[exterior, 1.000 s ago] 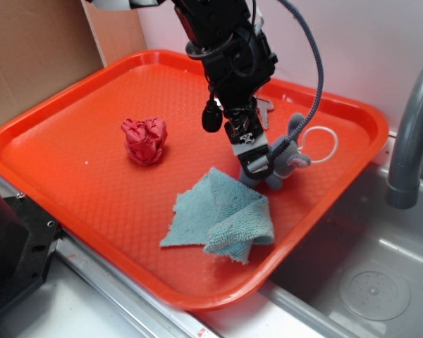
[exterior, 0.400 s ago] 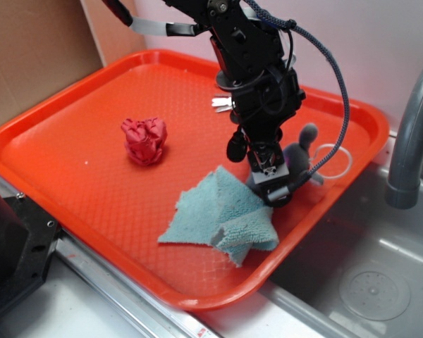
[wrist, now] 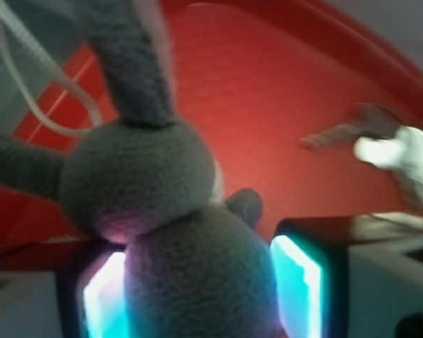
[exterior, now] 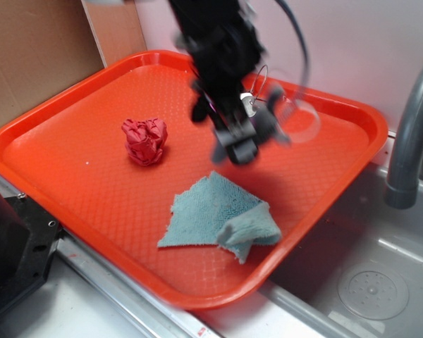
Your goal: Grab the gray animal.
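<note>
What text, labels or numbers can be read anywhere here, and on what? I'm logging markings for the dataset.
None can be read.
The gripper, shut on the gray animal, is motion-blurred, so any marking on it is illegible.
The red tray, teal cloth, red paper ball, cardboard and faucet show no print.

The gray animal (wrist: 176,211) has been lifted off the orange tray (exterior: 77,183), where it lay beside the teal cloth (exterior: 222,218) a second ago, and is now held clear of it between the fingers (wrist: 296,282) of the gripper (exterior: 243,144). The gripper has been raised and moved back toward the tray's middle, away from its right rim. The toy's white cord loop (exterior: 303,120) has been carried up with it, and the cloth's folds have been shifted slightly.
</note>
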Motion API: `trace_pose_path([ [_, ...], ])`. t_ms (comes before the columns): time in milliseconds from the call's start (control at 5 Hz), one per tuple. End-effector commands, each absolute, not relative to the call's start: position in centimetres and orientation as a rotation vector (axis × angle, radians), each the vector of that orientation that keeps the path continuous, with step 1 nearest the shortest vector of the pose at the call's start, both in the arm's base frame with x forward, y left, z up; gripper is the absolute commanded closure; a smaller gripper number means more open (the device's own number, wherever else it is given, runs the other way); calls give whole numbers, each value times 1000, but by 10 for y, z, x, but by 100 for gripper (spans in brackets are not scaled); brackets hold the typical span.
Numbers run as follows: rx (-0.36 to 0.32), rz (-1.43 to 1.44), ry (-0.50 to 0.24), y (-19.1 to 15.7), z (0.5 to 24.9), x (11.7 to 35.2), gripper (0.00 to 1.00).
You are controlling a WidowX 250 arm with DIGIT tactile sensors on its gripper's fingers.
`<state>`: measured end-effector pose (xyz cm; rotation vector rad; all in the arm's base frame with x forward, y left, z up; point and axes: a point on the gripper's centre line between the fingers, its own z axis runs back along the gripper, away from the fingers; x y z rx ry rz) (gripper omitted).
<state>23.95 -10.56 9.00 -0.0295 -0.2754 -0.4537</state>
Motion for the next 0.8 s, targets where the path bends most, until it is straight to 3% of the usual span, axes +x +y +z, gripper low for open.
trace_pose_path([
  [0, -71, 19, -258, -20, 192, 180, 100],
  [200, -28, 267, -248, 10, 214, 157, 100],
  [600, -67, 317, -252, 27, 239, 145, 100],
])
